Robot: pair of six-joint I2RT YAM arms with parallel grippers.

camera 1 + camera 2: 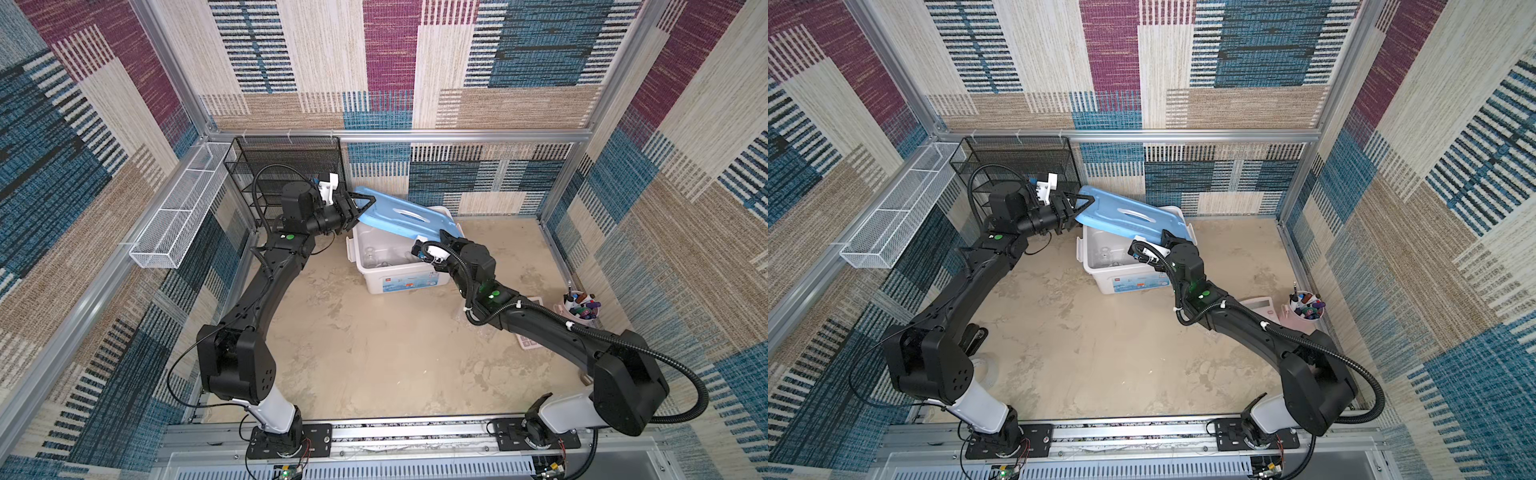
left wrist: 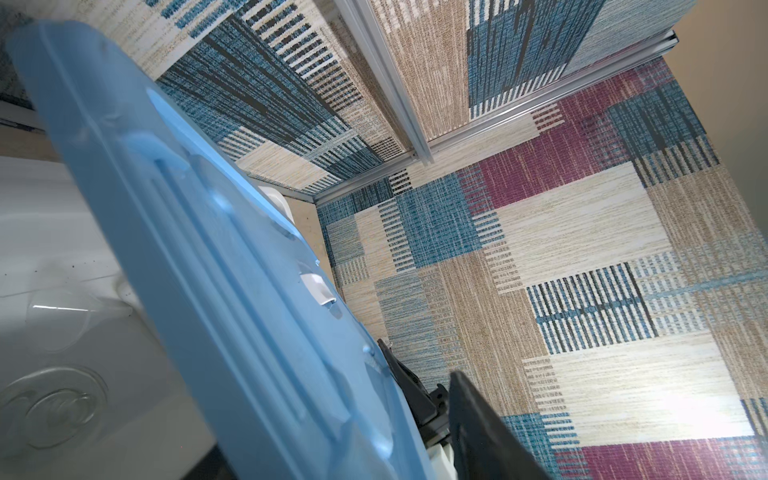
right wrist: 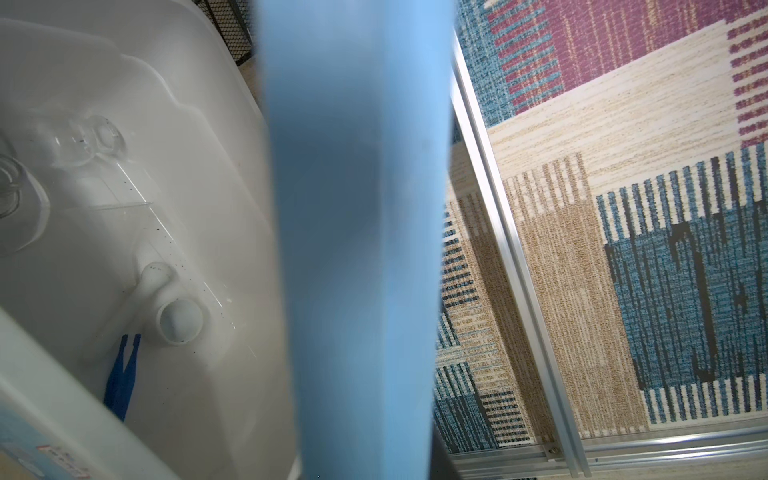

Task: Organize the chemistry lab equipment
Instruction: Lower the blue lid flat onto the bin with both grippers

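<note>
marker cup (image 1: 579, 311) – by right wall | calculator (image 1: 1262, 309) beside it | black mesh shelf (image 1: 286, 164) – back-left corner

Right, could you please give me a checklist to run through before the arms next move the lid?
1. Right tool shut on the lid: ok.
2. Left tool gripping the lid's raised corner: cannot tell.
3. Lid level on the bin: not ok, it is tilted and sits higher at the left tool.
4. Tweezers and mortar inside the bin: ok.
5. Flask inside the bin: ok.
</note>
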